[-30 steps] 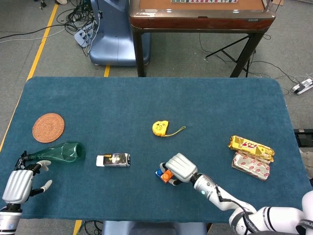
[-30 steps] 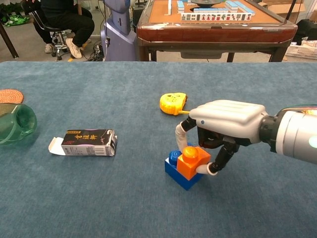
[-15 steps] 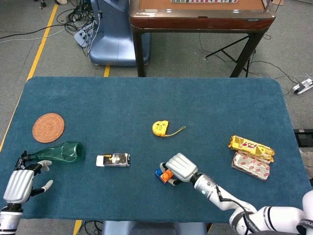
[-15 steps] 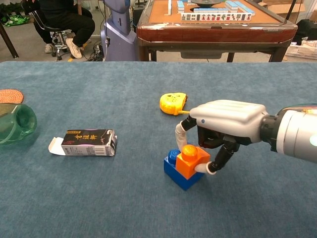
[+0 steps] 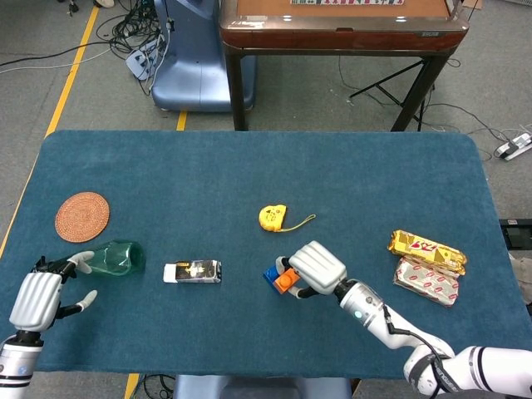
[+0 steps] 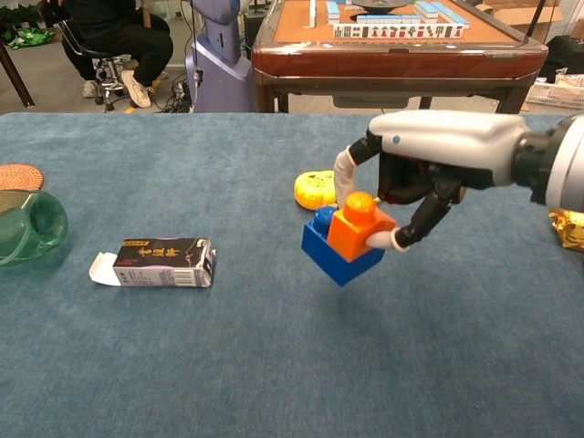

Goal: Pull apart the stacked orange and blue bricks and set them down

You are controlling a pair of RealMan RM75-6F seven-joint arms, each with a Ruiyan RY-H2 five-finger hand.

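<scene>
While the right hand (image 6: 429,173) holds the two bricks up off the worktop (image 6: 274,365), they are stuck together as one piece. Its fingers (image 6: 422,224) pinch the orange brick (image 6: 358,228) from both sides, and the blue brick (image 6: 328,255) hangs under it, tilted a little. You can see the blue cloth under the stack in the chest view, so it is in the air, a bit in front of the yellow tape measure (image 5: 273,217).

The left hand (image 5: 37,299) is far away, at the near left edge, just beside the green glass bottle (image 5: 108,258). Its fingers are spread apart and hold nothing.

So I think this is the start of the job: the stack is picked up, but not pulled apart yet. Next, something has to hold the blue brick so the orange one can come off. I would guess the left hand needs to come over to the middle and take the blue brick from below or from the side. Then each hand can pull its own way. The small black box (image 6: 164,262) lies between the left hand and the stack, so that hand should go past it with care. After that, both bricks can be put down on bare cloth, apart from each other.
</scene>
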